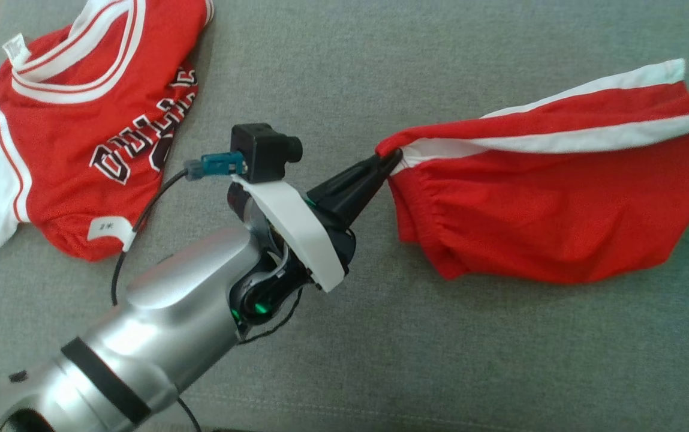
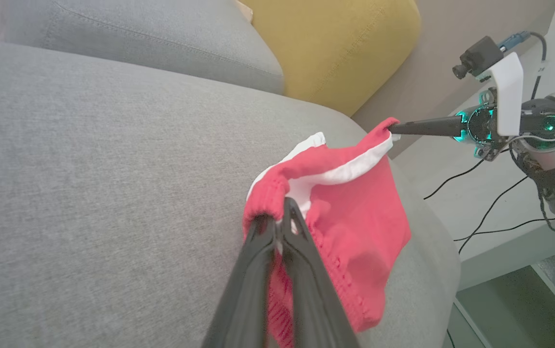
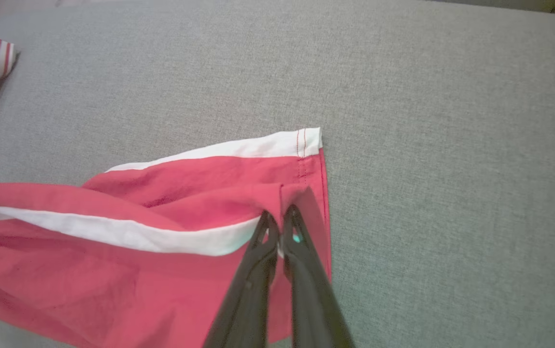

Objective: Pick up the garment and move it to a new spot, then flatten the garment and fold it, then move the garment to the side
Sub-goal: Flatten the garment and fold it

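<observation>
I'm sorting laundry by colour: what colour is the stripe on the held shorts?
White stripe on red shorts; clearest in the right wrist view.

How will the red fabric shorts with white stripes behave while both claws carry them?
Likely floppy: the red fabric shorts sag in folds between the left claw and right claw. Probably light, as fingertip pinches hold them. The gathered waistband may bunch when laid down.

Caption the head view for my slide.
Left hand shut on a corner of the red shorts; red jersey lies on the grey cushion.
</observation>
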